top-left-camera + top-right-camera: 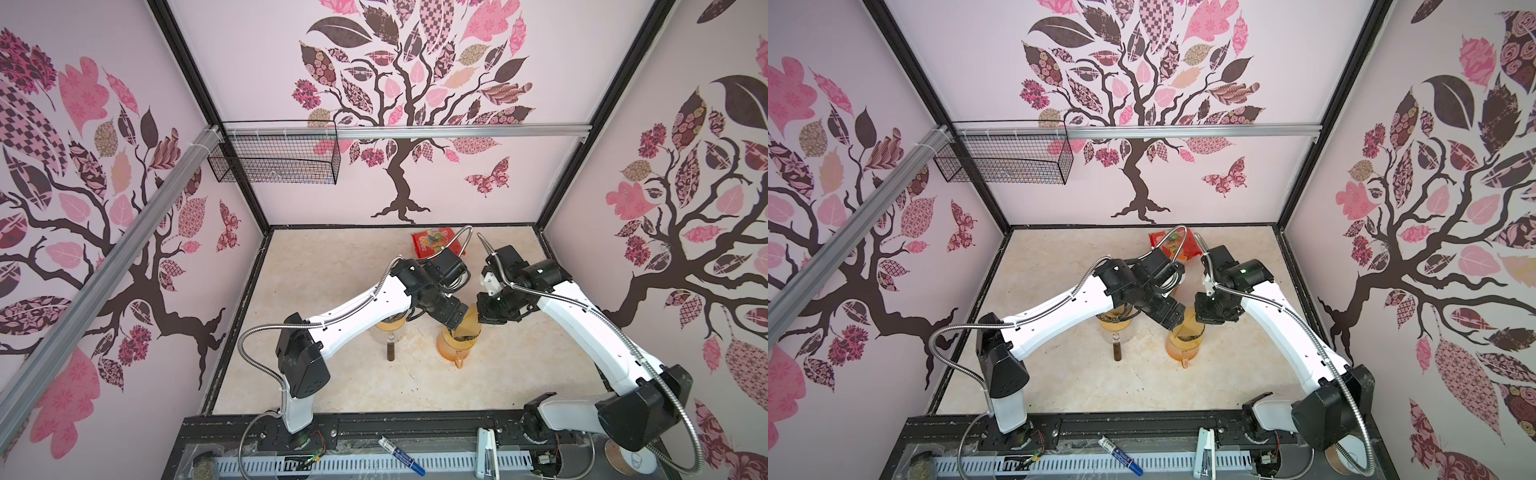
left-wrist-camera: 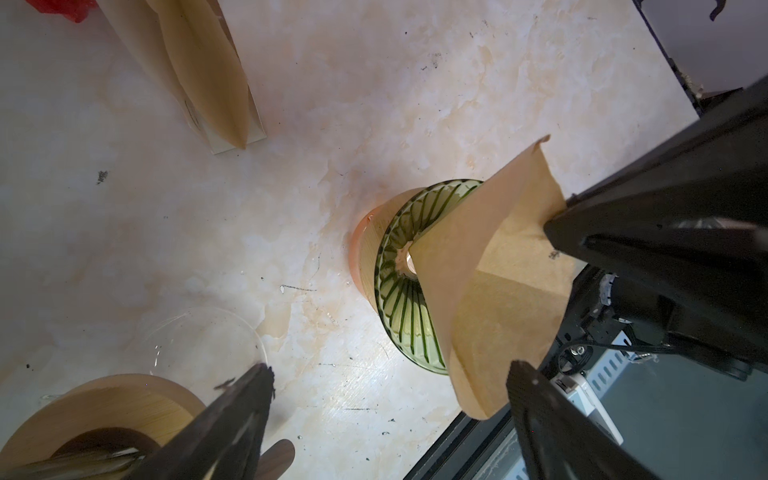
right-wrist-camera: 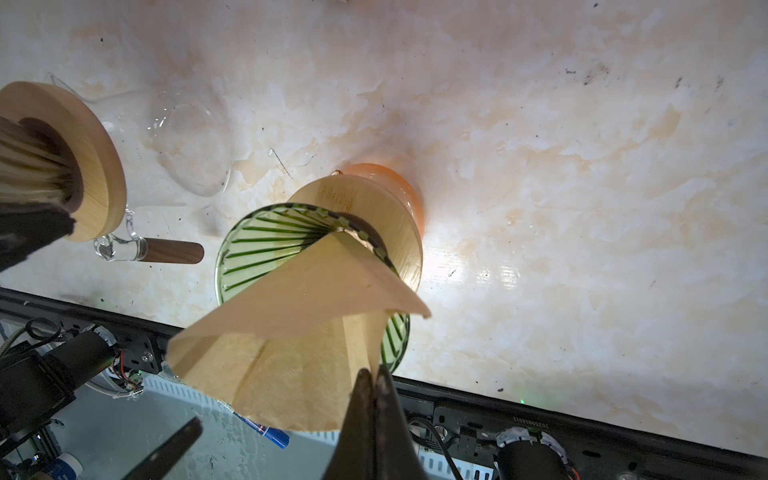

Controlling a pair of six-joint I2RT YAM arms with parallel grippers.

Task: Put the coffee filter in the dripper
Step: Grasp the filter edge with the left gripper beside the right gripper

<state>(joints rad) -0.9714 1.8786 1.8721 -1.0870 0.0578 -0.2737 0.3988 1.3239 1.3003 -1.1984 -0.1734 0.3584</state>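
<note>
paper cone: in both top views the coffee filter (image 1: 470, 319) hangs tip-down over the dripper (image 1: 462, 337), between the two claws.
dripper: green ribbed glass, seated on an orange server (image 1: 451, 353) near the middle of the table (image 1: 332, 374).
red packet (image 1: 432, 243): at the back, well apart.
left gripper (image 2: 388, 372): in the left wrist view its jaws gape wide and hold nothing; one finger stands just beside the filter's open rim.
spare filters (image 2: 199, 70): same view, a stack upright in a holder, away from the dripper.
right gripper (image 3: 372, 376): in the right wrist view its jaws are pinched tight on the edge of the filter's rim; the tip points into the cone, leaning; whether it touches i cannot tell.
glass server (image 3: 187, 145): clear, with a wooden collar, beside the dripper but apart from it.
step: seating the filter, judged partway; it is not down against the ribs.
next move: likely lower and straighten it, then let go.
in the way: nothing blocks the cone; the near left finger could snag the paper, which may tip on release.
</note>
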